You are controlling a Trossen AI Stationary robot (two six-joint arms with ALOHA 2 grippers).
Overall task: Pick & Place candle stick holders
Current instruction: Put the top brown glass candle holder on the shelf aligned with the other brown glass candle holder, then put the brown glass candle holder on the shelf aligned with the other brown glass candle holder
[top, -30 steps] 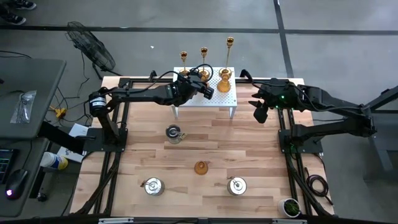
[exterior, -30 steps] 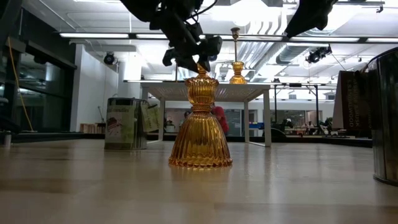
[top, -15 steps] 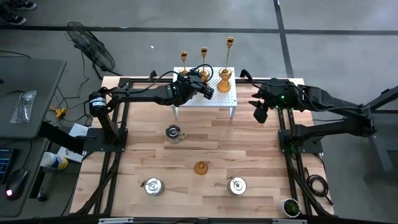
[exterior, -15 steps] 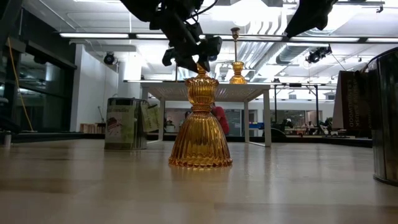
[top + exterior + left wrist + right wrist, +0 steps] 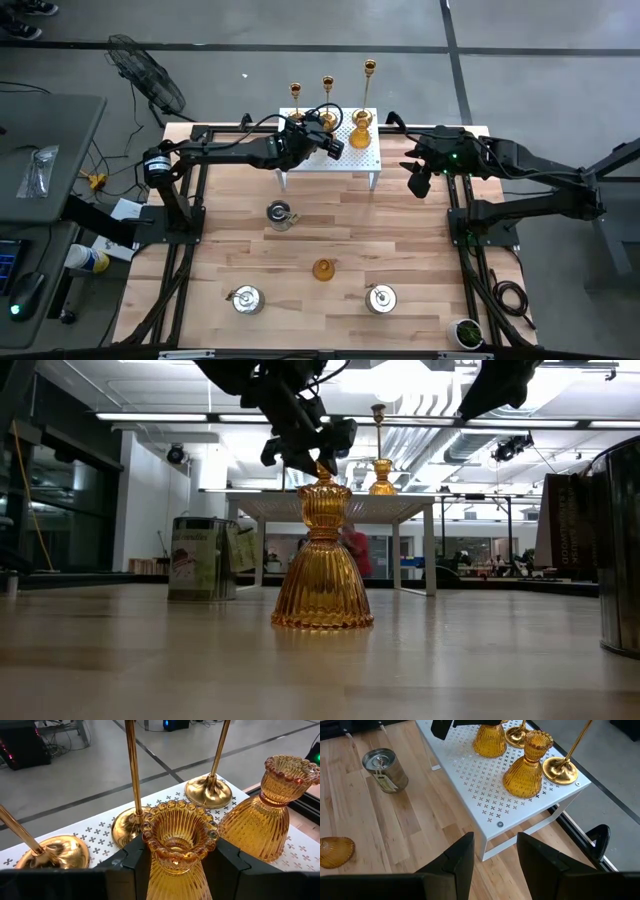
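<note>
Held by left fingers (image 5: 142, 865), amber cup (image 5: 180, 845) upright.

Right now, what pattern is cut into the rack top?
Small cross-shaped cutouts in the white rack top; right wrist view shows it best.

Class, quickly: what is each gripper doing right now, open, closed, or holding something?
Left gripper: closed on an amber cup, over the white rack.
Right gripper: open, holding nothing, beside the rack.
</note>
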